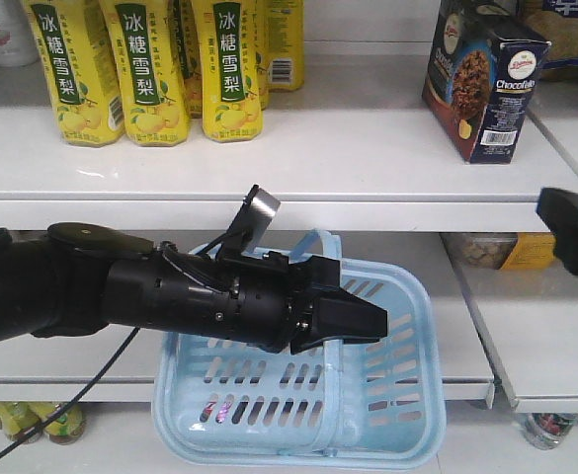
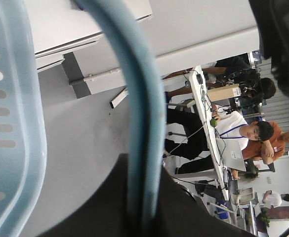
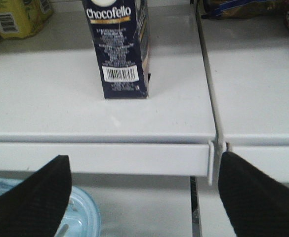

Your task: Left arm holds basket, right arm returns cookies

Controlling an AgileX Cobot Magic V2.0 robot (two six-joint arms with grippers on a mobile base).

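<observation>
Black left arm point(image 1: 170, 291), silver tab point(image 1: 259, 212)

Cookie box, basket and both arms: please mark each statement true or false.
1. The cookie box stands upright on the upper shelf. True.
2. The right gripper holds the cookie box. False: its jaws are open and empty, in front of the shelf edge.
3. The left gripper holds a handle of the basket. True.
4. The basket holds yellow bottles. False: the yellow bottles stand on the upper shelf.
</observation>
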